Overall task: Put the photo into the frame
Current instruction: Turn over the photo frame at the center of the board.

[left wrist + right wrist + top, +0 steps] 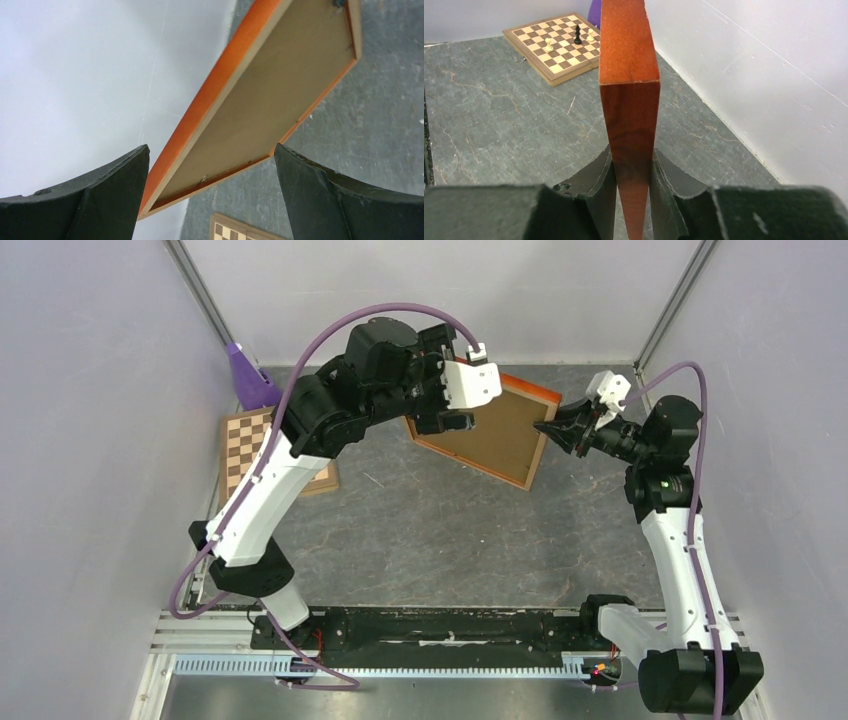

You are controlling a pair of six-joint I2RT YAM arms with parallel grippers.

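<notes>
The frame (537,452), thin orange-brown wood around a plain brown panel (490,435), is held tilted over the far middle of the table. My right gripper (548,428) is shut on its right rail. In the right wrist view that rail (629,75) stands edge-on between the black fingers (599,175). My left gripper (443,424) is open at the frame's left side. Seen from the left wrist, the frame (220,85) passes between the spread fingers (310,190) without touching them. The photo is hidden.
A checkered chessboard (245,445) with a few pieces (578,35) lies at the far left, with a purple object (248,375) behind it in the corner. Pale walls close in the left, back and right sides. The tabletop (430,530) is grey slate.
</notes>
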